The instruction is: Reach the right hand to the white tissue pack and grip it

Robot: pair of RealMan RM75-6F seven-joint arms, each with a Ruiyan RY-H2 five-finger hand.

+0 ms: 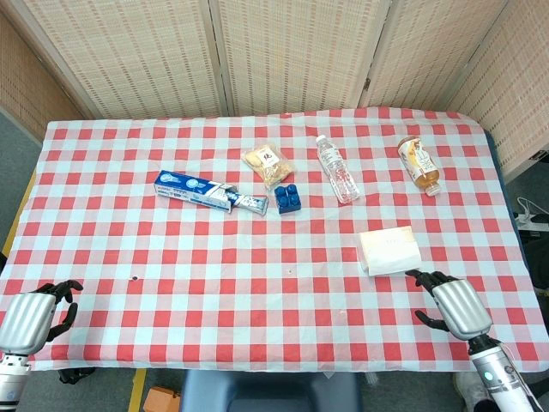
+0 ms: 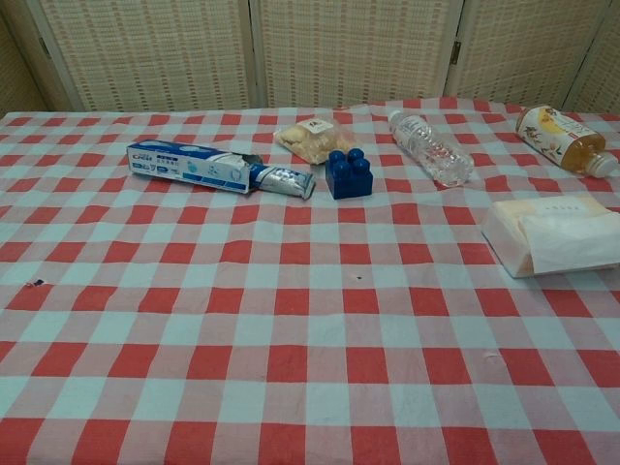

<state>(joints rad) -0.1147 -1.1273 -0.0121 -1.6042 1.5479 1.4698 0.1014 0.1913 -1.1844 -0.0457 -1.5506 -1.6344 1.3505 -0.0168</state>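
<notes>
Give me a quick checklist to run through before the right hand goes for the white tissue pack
1. White tissue pack in view and lying flat on the table: ok.
2. Right hand holds nothing, fingers apart: ok.
3. Right hand touching the pack: not ok, it sits just short of the pack's near corner.
4. Path between hand and pack free of other things: ok.
5. Water bottle and tea bottle apart from the pack: ok.
6. Left hand out of the way at the near table edge: ok.
</notes>
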